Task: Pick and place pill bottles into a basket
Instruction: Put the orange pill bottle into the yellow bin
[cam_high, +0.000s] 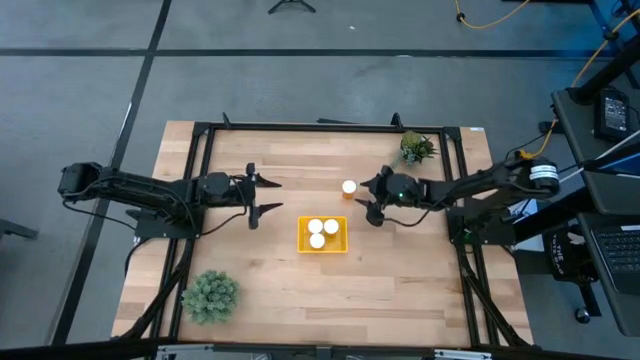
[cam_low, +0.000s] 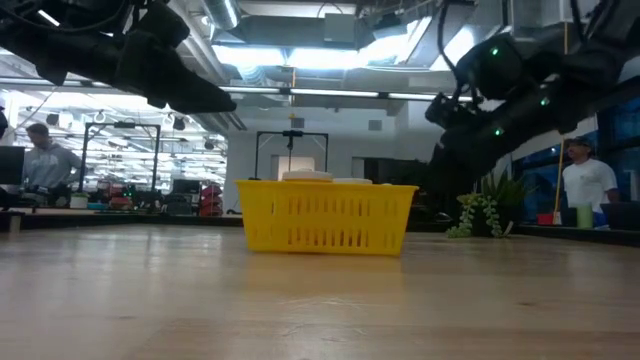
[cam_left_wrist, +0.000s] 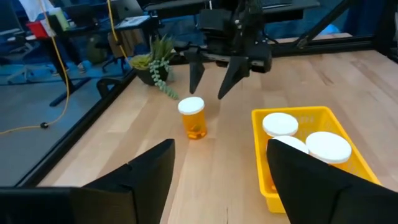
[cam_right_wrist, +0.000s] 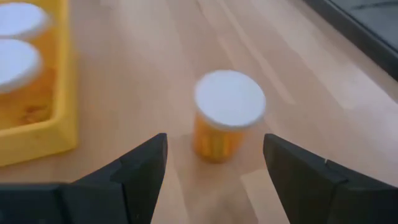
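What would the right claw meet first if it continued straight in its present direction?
Probably the lone bottle standing on the table: it sits upright between the open fingers of the right claw, just ahead. How far ahead is unclear.

I'm seeing a bright-yellow basket, white caps on orange translucent pill bottles, pale striped wood table, and dark grippers.

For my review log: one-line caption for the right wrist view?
Open right end effector lined up on the last upright pill bottle on the table, beside the yellow basket holding others.
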